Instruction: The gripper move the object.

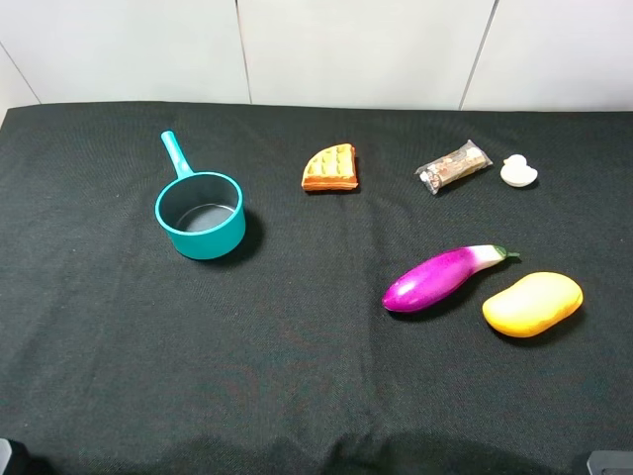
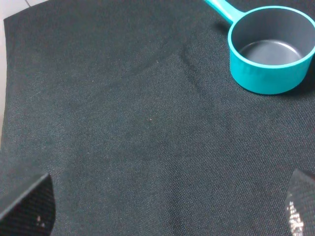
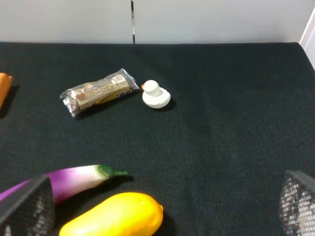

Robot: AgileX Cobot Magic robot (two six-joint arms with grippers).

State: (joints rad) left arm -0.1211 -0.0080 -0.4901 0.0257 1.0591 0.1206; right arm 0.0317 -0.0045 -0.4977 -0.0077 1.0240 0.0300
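The purple eggplant (image 1: pixel 440 278) lies on the black cloth right of centre, its white end and green stem pointing to the far right. It touches nothing. It also shows in the right wrist view (image 3: pixel 74 180), partly behind one finger. My right gripper (image 3: pixel 163 205) is open and empty, its fingers (image 3: pixel 27 209) wide apart, well short of the eggplant. My left gripper (image 2: pixel 165 211) is open and empty over bare cloth, far from the eggplant. In the high view only small bits of the arms show at the bottom corners.
A yellow-orange mango (image 1: pixel 532 304) lies just right of the eggplant. A teal saucepan (image 1: pixel 200 214) stands at the left. A waffle piece (image 1: pixel 330 167), a wrapped snack bar (image 1: pixel 453 166) and a white duck (image 1: pixel 517 172) lie along the back.
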